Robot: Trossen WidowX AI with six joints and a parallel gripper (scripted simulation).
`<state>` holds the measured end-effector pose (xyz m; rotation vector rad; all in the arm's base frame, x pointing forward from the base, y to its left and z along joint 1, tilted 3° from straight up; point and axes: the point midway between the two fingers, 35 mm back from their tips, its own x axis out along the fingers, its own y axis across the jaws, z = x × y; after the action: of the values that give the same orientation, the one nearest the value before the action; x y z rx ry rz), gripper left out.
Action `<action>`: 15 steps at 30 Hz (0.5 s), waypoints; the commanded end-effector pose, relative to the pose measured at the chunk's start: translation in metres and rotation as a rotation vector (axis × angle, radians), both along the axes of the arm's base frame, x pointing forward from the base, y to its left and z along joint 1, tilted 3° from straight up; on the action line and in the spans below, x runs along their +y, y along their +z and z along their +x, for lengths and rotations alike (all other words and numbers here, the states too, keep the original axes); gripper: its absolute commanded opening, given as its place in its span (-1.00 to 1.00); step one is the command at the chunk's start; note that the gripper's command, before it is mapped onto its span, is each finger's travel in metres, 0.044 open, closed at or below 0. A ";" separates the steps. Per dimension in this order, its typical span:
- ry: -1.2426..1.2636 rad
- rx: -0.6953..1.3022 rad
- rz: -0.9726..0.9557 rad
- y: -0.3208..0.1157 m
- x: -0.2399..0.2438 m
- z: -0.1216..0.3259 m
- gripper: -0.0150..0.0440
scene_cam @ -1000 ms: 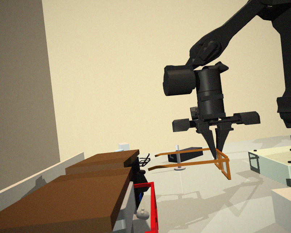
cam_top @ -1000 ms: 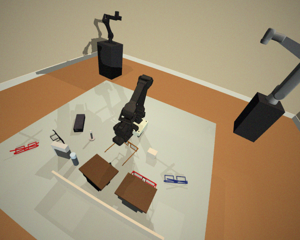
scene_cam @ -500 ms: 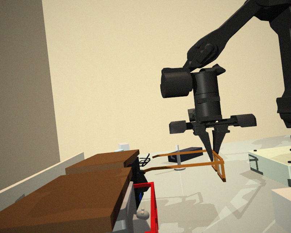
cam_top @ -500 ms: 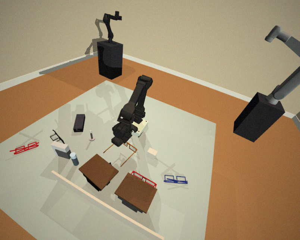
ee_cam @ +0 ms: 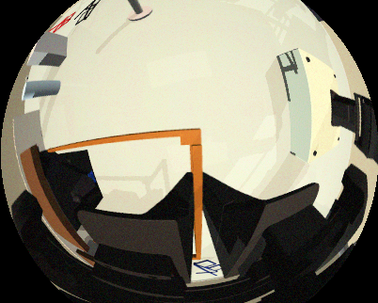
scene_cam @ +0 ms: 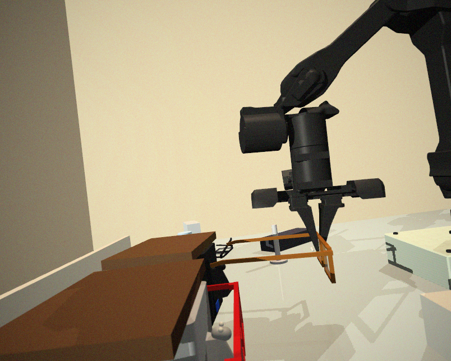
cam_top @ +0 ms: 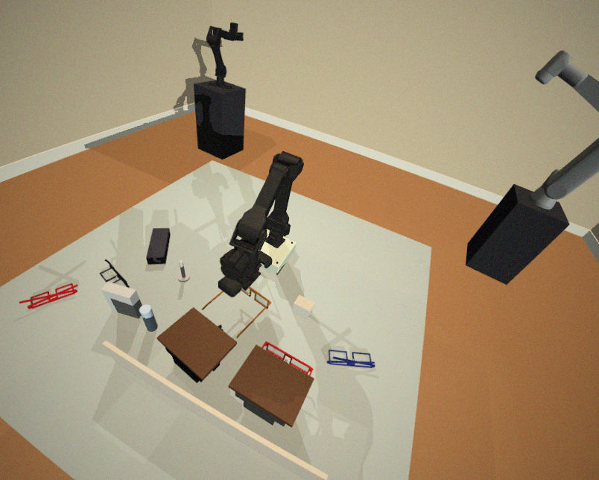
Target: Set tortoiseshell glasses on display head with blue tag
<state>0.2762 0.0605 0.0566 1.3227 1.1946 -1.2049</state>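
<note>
Jaws point(cam_top: 231, 294) point(scene_cam: 321, 246) nearly closed, front of tortoiseshell glasses point(cam_top: 258, 297) point(scene_cam: 328, 252) point(ee_cam: 196, 198) pinched between. Frame hangs above tabletop point(cam_top: 349, 309) point(scene_cam: 286, 323) point(ee_cam: 141, 94); temples point toward the black head point(cam_top: 185, 364) point(scene_cam: 216, 274) point(ee_cam: 70, 188), tips nearest it.

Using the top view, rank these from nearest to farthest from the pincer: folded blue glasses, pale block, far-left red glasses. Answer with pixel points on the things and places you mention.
1. Pale block point(cam_top: 303, 305) point(scene_cam: 438, 323), right of the pincer point(cam_top: 243, 288) point(scene_cam: 320, 245) point(ee_cam: 196, 188).
2. Folded blue glasses point(cam_top: 349, 363) point(ee_cam: 207, 269), lower right.
3. Red glasses point(cam_top: 50, 297) point(ee_cam: 62, 22), far left.

Pale grey-green surface point(cam_top: 380, 279). Relative to white box with grey front point(cam_top: 121, 300) point(ee_cam: 49, 49): light-capped cylinder point(cam_top: 148, 318) point(ee_cam: 42, 89) just beside; black folded glasses point(cam_top: 114, 273) point(ee_cam: 86, 11) near; blue glasses point(cam_top: 351, 360) point(ee_cam: 207, 267) well apart.
</note>
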 end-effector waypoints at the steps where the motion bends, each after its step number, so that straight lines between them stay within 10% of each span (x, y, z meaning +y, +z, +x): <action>1: 0.007 -0.002 -0.001 0.000 0.000 0.007 -0.49; 15: 0.007 0.008 0.000 0.001 -0.001 0.026 -0.49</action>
<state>0.2968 0.0590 0.0570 1.3176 1.1982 -1.2108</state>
